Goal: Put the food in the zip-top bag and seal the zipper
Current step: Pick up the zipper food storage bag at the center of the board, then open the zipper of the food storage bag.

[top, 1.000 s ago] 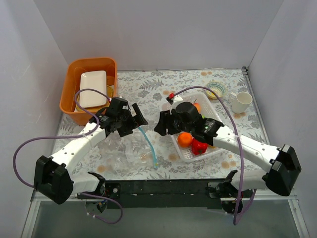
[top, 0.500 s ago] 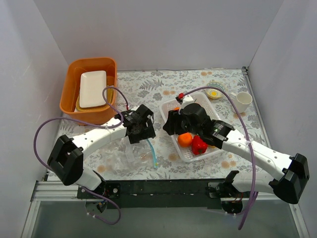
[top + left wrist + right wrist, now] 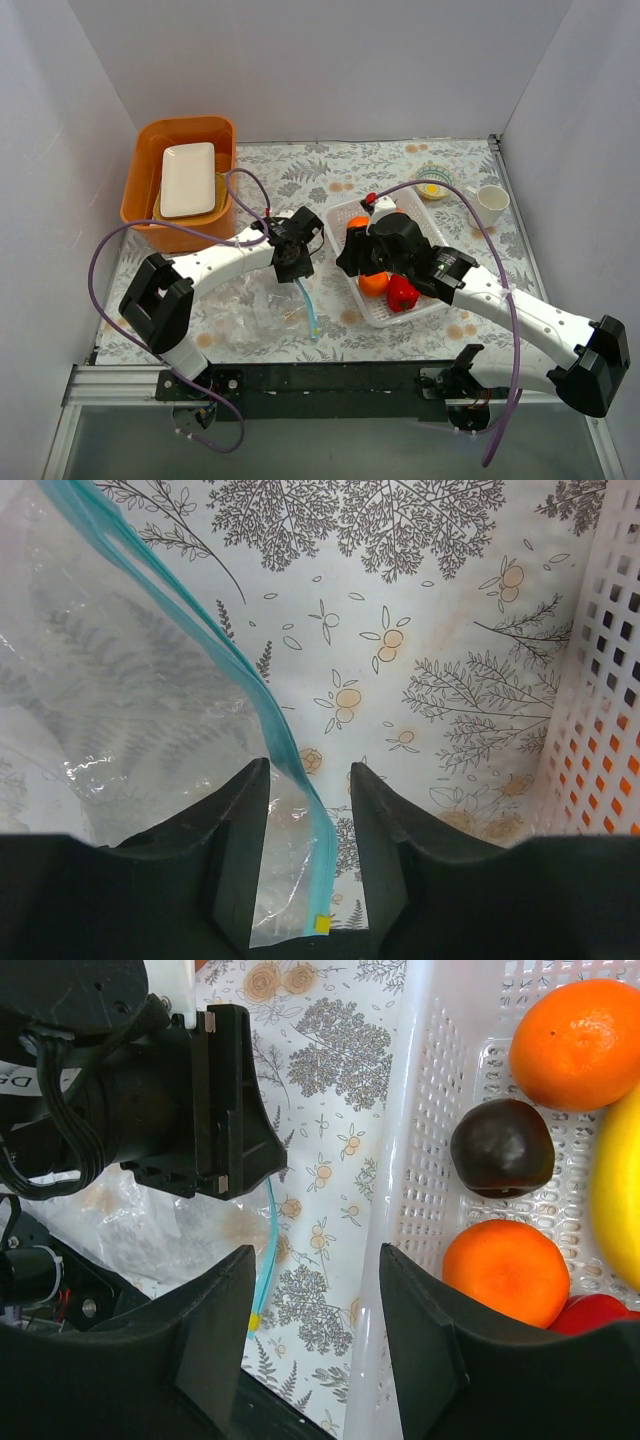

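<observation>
The left gripper holds its fingers apart astride the zipper, which runs between them unpinched, with the bag spreading flat toward 9 o'clock. The right gripper, its fingers also apart, hangs over the left wall of the basket. Inside, toward 2 o'clock, lie an orange, a second orange, a purple ball, a yellow piece and a red piece, and seen from above the bag lies at 8 o'clock of the basket.
</observation>
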